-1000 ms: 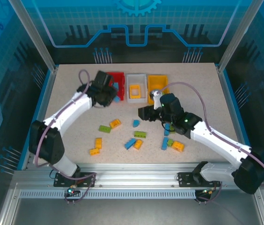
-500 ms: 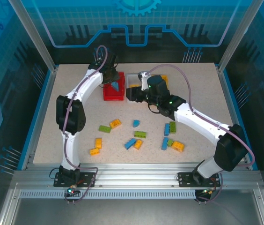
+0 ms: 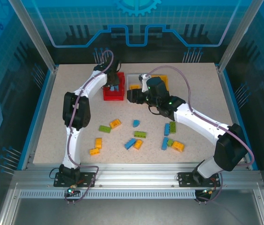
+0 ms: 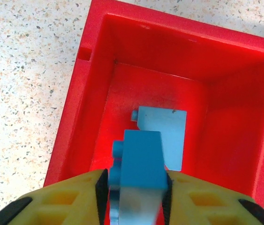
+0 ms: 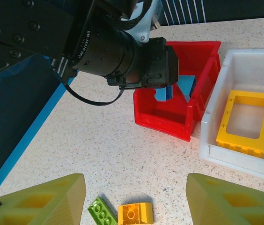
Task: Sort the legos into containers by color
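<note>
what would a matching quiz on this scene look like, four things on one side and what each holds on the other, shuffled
Things:
1. red bin
2. white bin
3. left gripper
4. right gripper

What it holds:
A. nothing, fingers wide apart
B. a yellow frame piece
C. a blue brick between its fingers
D. a pale blue brick lying on its floor

Pairs: 1-D, 2-B, 3-C, 4-A
</note>
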